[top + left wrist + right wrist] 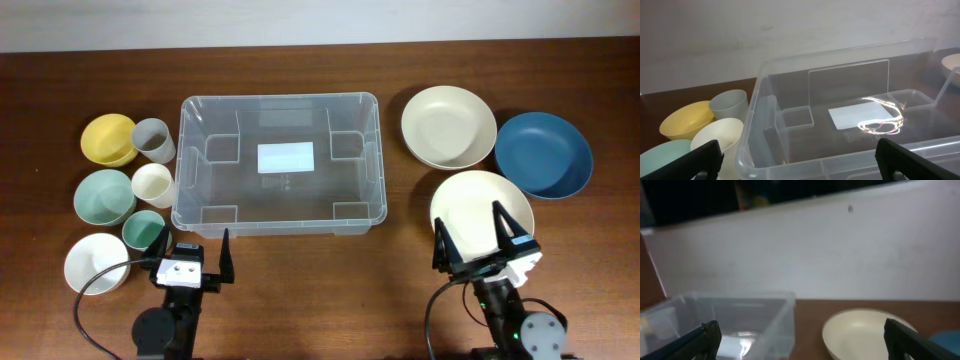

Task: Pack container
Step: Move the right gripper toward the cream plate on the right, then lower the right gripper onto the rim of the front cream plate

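The container (195, 120) is a large clear plastic bin with a white label on its base, in the middle of the table. It holds nothing. It also shows in the left wrist view (760, 120) and the right wrist view (780, 311). My left gripper (194, 252) is open and empty, just in front of the bin's front left corner. My right gripper (484, 235) is open and empty, over the near edge of a cream bowl (480, 205).
Left of the bin stand a yellow bowl (107, 138), a grey cup (153, 139), a cream cup (153, 184), a green bowl (103, 196), a teal cup (142, 229) and a white bowl (94, 263). Right of it lie a cream plate (448, 125) and a blue bowl (543, 152).
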### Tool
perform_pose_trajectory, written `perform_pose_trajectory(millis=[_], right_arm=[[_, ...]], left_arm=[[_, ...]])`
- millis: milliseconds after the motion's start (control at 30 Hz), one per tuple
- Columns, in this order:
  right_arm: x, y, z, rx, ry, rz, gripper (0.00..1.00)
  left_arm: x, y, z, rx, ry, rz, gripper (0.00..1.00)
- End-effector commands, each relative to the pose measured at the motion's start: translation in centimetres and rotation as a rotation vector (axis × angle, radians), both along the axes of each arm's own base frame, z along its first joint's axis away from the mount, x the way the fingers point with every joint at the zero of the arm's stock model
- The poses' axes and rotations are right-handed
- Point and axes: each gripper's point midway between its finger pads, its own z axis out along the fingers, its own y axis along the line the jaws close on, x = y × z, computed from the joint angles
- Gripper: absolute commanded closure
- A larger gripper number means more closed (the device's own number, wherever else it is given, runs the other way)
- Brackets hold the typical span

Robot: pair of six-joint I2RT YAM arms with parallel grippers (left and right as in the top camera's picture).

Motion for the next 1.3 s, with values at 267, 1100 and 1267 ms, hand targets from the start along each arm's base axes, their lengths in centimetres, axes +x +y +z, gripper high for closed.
perform_pose_trajectory(millis=[267, 1100, 1267], right_arm=[[-3.8, -6.0, 6.1, 0.09, 0.376, -0.35, 0.01], [-5.2, -11.6, -3.9, 0.528, 0.989, -0.953, 0.01], [-3.6, -11.7, -7.4, 0.562, 1.144, -1.055, 0.01]], left_arm=[[0.0, 0.4, -0.1, 0.014, 0.0, 0.019, 0.0], [0.0, 0.4, -0.1, 0.014, 0.0, 0.019, 0.0], [0.0, 0.4, -0.1, 0.014, 0.0, 0.019, 0.0]])
